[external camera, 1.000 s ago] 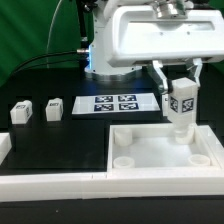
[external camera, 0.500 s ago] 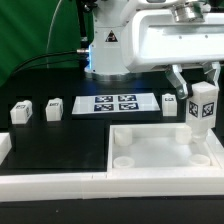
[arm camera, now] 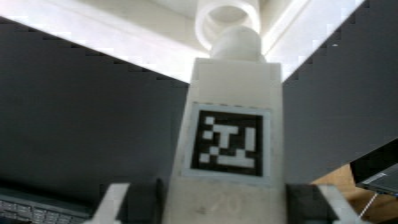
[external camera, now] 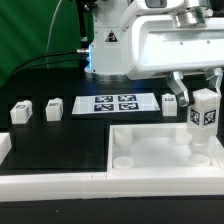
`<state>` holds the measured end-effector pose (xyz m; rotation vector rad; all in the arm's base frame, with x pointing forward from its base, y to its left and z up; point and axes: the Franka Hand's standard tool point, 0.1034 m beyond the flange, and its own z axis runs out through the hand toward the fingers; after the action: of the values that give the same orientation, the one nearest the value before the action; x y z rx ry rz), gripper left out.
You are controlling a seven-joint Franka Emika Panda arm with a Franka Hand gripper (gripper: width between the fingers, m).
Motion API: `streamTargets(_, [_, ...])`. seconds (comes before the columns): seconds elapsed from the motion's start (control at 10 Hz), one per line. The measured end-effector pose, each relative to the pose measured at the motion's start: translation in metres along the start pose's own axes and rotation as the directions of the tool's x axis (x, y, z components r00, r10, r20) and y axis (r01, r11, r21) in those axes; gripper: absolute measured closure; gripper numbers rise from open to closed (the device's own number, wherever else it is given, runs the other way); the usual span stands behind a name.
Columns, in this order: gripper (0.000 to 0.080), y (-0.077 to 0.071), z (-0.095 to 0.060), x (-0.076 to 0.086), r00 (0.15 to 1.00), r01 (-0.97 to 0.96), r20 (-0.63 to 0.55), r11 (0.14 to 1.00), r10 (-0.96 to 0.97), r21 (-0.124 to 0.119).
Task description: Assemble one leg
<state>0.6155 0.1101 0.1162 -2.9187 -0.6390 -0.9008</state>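
We see the tool [external camera: 203,96] pinching the small white plastic leg post [external camera: 204,118], upright over the large white square tray [external camera: 112,150] at the exterior view's right, on the black worktop [external camera: 60,135].

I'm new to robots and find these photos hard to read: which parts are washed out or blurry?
Exterior view: the white tray and the arm's casing glare brightly, their detail washed out; the black table hides shadows. Wrist view: the leg, held in the gripper, runs up the middle of the frame, its tag readable but soft; the round white shape past its tip is blurred.
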Motion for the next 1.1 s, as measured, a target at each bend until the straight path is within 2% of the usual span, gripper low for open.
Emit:
streamTargets(0.3, [0.0489, 0.004, 0.008, -0.01, 1.0, -0.007, 0.015, 1.0, 0.007, 0.0])
streamTargets(0.7, [0.0489, 0.001, 0.011, -0.012, 1.0, -0.006, 0.019, 1.0, 0.006, 0.004])
streamTargets(1.1, [0.0489, -0.002, 0.013, -0.009, 1.0, -0.004, -0.018, 1.0, 0.003, -0.003])
